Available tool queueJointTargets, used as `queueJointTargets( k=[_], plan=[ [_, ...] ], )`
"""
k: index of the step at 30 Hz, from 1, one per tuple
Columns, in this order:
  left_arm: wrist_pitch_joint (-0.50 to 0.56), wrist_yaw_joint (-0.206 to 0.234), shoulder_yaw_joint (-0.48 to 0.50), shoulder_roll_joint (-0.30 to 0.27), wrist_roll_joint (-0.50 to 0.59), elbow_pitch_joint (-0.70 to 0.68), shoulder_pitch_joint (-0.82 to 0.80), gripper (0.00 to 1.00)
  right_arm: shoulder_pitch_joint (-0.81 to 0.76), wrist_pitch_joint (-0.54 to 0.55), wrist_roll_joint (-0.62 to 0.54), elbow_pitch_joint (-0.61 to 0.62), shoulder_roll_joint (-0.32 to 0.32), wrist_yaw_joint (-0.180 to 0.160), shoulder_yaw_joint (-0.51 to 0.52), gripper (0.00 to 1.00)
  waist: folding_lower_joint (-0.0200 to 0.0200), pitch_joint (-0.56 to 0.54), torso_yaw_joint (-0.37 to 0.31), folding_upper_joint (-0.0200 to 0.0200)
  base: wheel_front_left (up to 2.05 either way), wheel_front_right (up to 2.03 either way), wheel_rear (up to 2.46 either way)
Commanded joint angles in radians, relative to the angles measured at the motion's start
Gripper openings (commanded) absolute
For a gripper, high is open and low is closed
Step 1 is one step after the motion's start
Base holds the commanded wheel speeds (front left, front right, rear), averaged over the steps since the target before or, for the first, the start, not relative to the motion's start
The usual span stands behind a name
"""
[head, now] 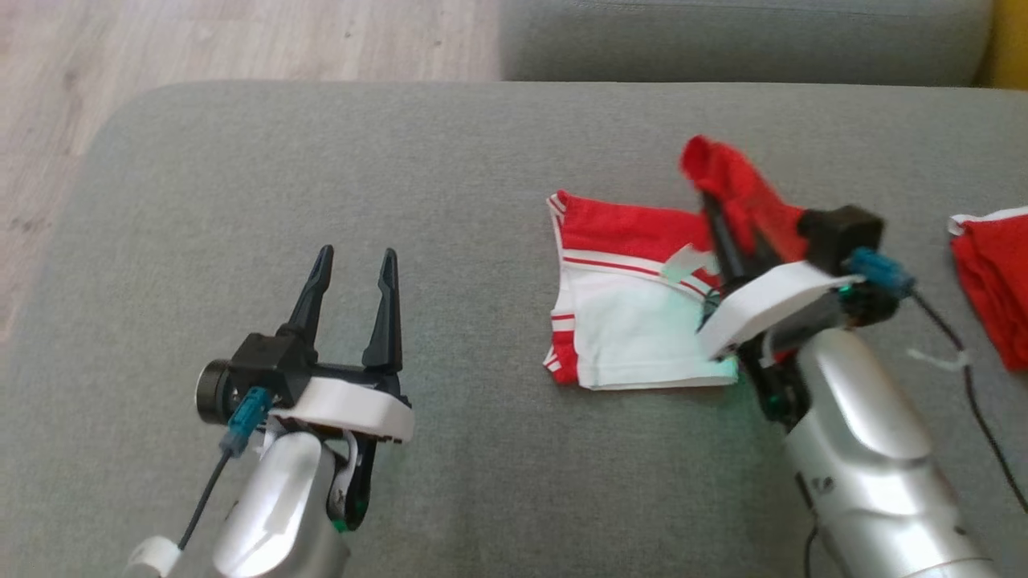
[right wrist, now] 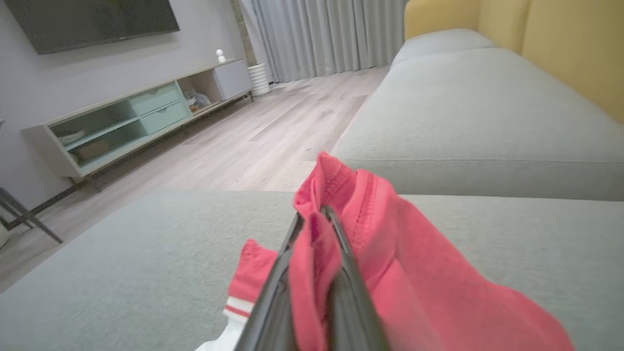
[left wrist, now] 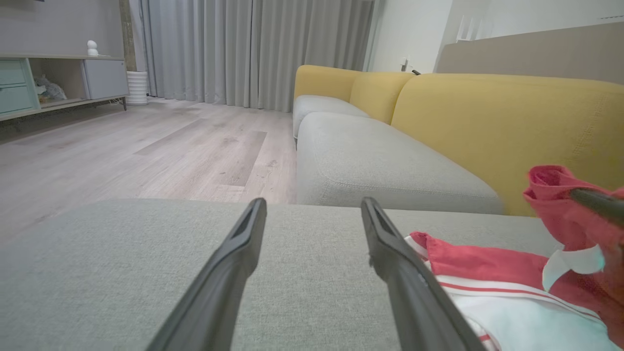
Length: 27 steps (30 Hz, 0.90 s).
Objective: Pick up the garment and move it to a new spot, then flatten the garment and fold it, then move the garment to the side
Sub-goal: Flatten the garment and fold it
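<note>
Right gripper (right wrist: 313, 214) pinching red garment (head: 634, 321) edge (raised off cushion (head: 401, 160)); left gripper (head: 355, 261) wide apart, empty.

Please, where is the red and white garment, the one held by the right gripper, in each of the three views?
Head view: the red and white garment lies right of centre, one red corner raised in the right gripper.
Left wrist view: the garment is at the lower right corner.
Right wrist view: the garment is at bottom centre, pinched between the fingers.
Shared landmark: the grey seat cushion under it.
</note>
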<state>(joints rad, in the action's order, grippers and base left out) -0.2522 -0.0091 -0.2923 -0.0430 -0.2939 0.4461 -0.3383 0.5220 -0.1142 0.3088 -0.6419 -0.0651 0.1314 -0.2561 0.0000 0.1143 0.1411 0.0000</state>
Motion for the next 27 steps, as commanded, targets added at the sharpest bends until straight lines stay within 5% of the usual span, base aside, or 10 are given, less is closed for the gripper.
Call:
queueJointTargets(
  k=[1, 20, 21, 22, 27],
  plan=[
    [-0.01, 0.002, 0.023, -0.007, -0.007, -0.027, -0.029, 1.0, 0.023, -0.006, 0.014, 0.029, 0.015, -0.001, -0.032, 0.0, 0.0, 0.006, 0.009, 0.0, 0.0, 0.0, 0.0],
    [-0.01, 0.022, -0.033, -0.007, -0.038, -0.029, -0.074, 1.0, 0.062, -0.079, 0.141, -0.155, 0.015, -0.001, -0.296, 0.0, 0.0, 0.087, 0.09, 0.0, 0.0, 0.0, 0.0],
    [-0.01, 0.022, -0.035, -0.007, -0.039, -0.028, -0.074, 1.0, 0.066, -0.086, 0.142, -0.161, 0.015, -0.001, -0.304, 0.65, 0.0, 0.088, 0.091, 0.0, 0.0, 0.0, 0.0],
    [-0.01, 0.023, -0.038, -0.007, -0.04, -0.027, -0.074, 1.0, 0.068, -0.091, 0.146, -0.167, 0.015, -0.001, -0.314, 1.0, 0.0, 0.088, 0.092, 0.0, 0.0, 0.0, 0.0],
    [-0.01, 0.025, -0.035, -0.007, -0.036, -0.016, -0.074, 1.0, 0.086, -0.108, 0.2, -0.145, 0.015, -0.001, -0.378, 1.0, 0.0, 0.076, 0.077, 0.0, 0.0, 0.0, 0.0]
  ],
)
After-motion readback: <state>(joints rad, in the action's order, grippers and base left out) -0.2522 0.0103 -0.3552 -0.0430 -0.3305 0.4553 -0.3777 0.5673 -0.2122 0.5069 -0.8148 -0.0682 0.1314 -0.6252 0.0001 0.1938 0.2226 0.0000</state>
